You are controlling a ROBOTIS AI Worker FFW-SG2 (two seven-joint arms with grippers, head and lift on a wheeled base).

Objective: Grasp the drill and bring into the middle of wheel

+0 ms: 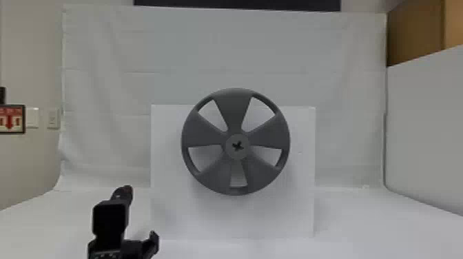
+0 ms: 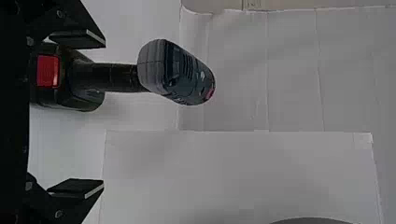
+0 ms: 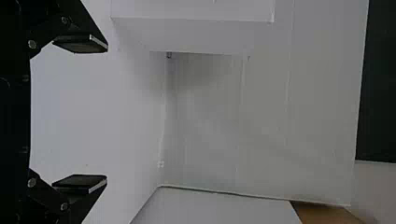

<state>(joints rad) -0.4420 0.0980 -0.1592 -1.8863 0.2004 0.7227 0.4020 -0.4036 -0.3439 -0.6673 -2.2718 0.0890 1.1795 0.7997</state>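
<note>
In the left wrist view the left gripper (image 2: 99, 113) has its fingers spread wide with nothing gripped; the drill (image 2: 177, 74) looks upright, apparently standing on the bench (image 2: 140, 119), off-centre toward the finger farther from the white board (image 2: 233, 172). So the approach looks well along, but the grasp, the lift and the carry are all left; the gripper probably needs to shift toward the drill before closing, or that outer finger could knock it. In the head view the drill's upper end shows just beyond the left arm (image 1: 109, 220), low on the left, well apart from the wheel (image 1: 236, 108), whose middle (image 1: 237, 146) bears a dark cross and has no drill at it. The inner finger reaches near the board's left edge, so sideways room there looks tight; up first, then right, seems the safer way across. In the right wrist view the right gripper (image 3: 103, 113), its fingers parted and holding nothing, hangs on the right, apart from the board's side edge and the side panel (image 3: 219, 207), with open room between.
</note>
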